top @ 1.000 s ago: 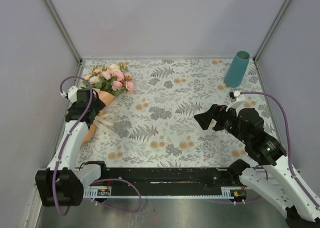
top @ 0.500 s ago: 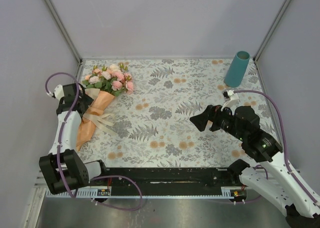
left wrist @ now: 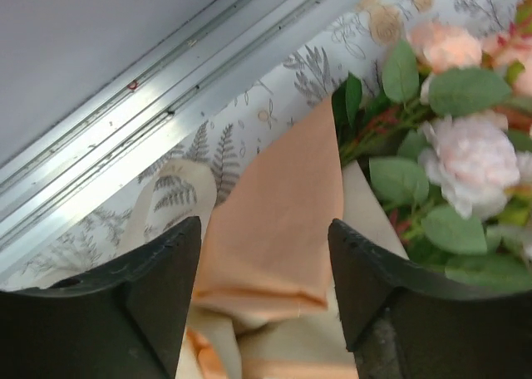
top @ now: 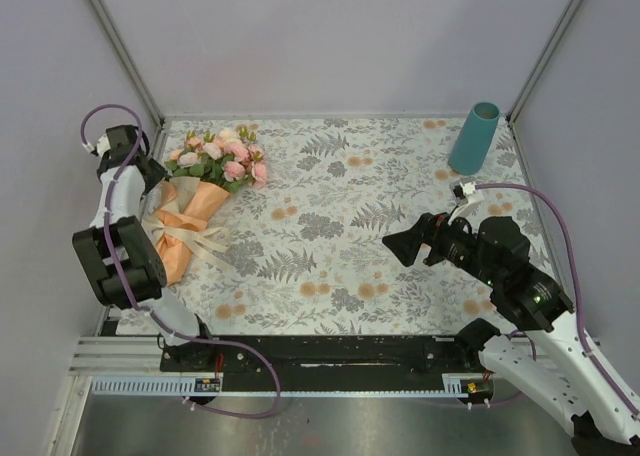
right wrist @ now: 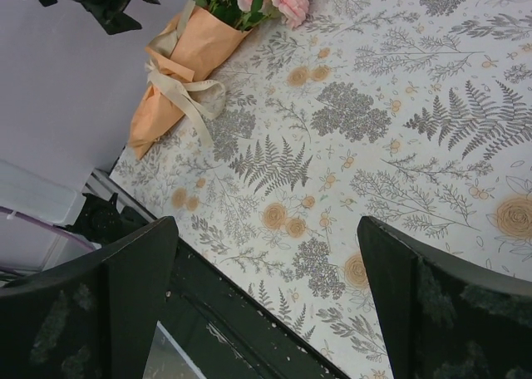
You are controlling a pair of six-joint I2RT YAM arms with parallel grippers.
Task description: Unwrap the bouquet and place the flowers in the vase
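Observation:
The bouquet (top: 200, 191) lies at the far left of the table, its pink, peach and cream flowers (top: 222, 154) pointing to the back. Tan-orange kraft paper (top: 180, 236) wraps it, tied with a cream ribbon. My left gripper (top: 155, 173) sits at the wrap's upper left edge. In the left wrist view it (left wrist: 264, 271) is open, and an orange paper flap (left wrist: 283, 213) lies between its fingers, with the flowers (left wrist: 470, 155) to the right. The teal vase (top: 474, 138) stands upright at the far right. My right gripper (top: 400, 246) hovers open and empty right of centre.
A metal frame rail (left wrist: 158, 121) and the grey side wall run close behind the left gripper. The right wrist view shows the bouquet (right wrist: 187, 59) far off, the black base rail (right wrist: 249, 312) along the near table edge, and the floral tablecloth (right wrist: 374, 146).
My left arm has swung back toward the far-left corner, uncovering the wrap's middle; its gripper now sits at the wrap's top edge and has narrowed a little. The right gripper has hardly moved.

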